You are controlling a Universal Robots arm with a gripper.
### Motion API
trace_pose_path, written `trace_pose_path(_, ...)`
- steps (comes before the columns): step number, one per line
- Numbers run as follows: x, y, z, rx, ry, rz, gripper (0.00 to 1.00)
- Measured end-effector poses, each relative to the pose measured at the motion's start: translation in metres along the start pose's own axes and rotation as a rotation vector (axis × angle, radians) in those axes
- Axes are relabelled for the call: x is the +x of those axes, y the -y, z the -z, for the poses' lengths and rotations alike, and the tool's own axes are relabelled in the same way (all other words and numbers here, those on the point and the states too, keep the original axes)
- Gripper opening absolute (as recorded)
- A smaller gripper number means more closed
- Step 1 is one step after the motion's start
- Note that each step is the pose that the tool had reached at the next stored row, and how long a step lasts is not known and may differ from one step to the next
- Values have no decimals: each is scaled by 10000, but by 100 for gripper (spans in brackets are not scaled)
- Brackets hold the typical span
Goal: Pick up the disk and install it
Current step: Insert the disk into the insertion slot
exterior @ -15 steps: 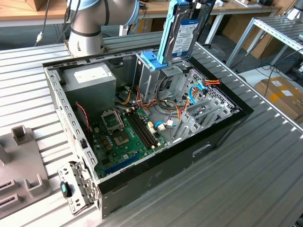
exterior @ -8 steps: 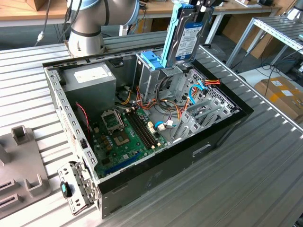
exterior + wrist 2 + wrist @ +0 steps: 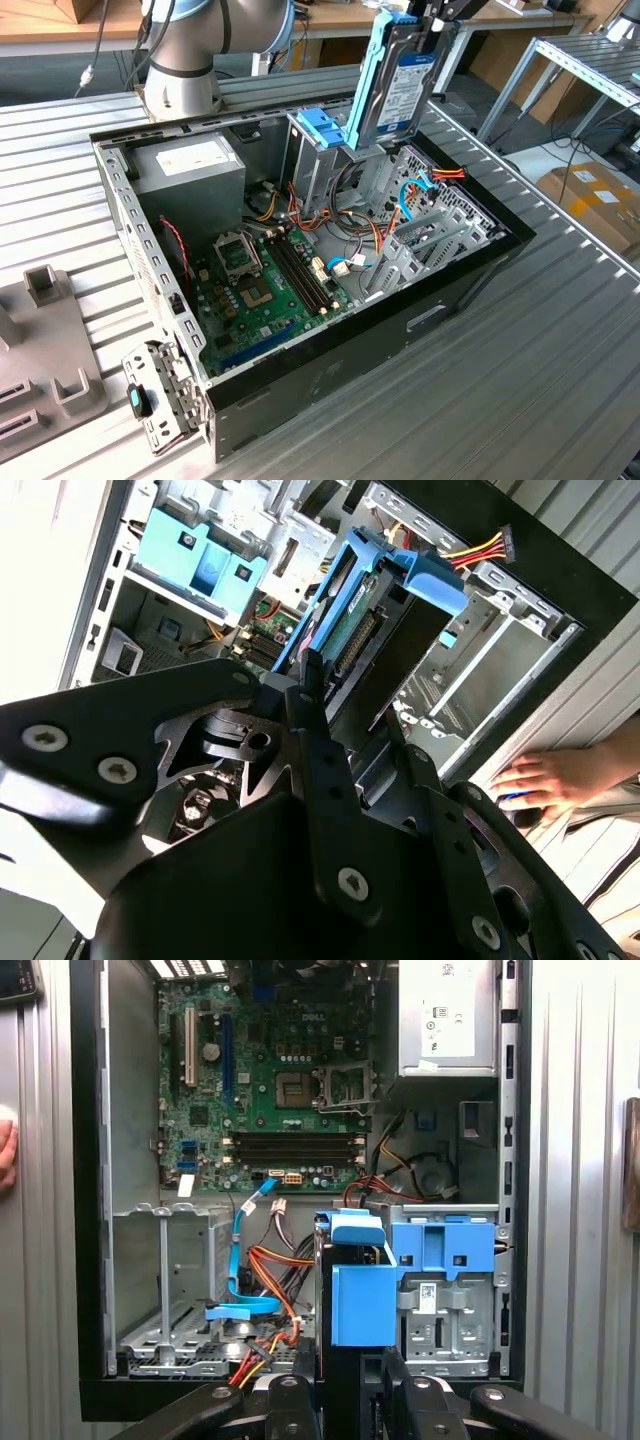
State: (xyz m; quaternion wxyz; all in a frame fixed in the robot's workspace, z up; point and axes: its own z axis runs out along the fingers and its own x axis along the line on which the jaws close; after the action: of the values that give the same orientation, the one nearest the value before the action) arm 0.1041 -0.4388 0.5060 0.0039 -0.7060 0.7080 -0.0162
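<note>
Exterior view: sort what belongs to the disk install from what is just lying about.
Job in hand:
the disk, held on edge over the case by the gripper
drive cage with blue latch
open computer case

Lying about:
grey fixture blocks
cardboard box
power-supply box, fitted in the case

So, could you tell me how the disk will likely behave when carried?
Probably stiff: the disk, a metal slab, hangs from the end effector without sagging. Likely heavy for its size. Its smooth blue rails might slip if knocked against the cage.
</note>
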Motion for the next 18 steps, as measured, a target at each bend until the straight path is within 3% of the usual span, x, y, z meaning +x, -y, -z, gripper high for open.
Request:
trace_pose_path(7,141,0,-3,0,1,0,35)
trace_pose_path(15,181,0,-3,0,0,-1,35)
trace_pose_path(18,233,0,-5,0,1,-1,35)
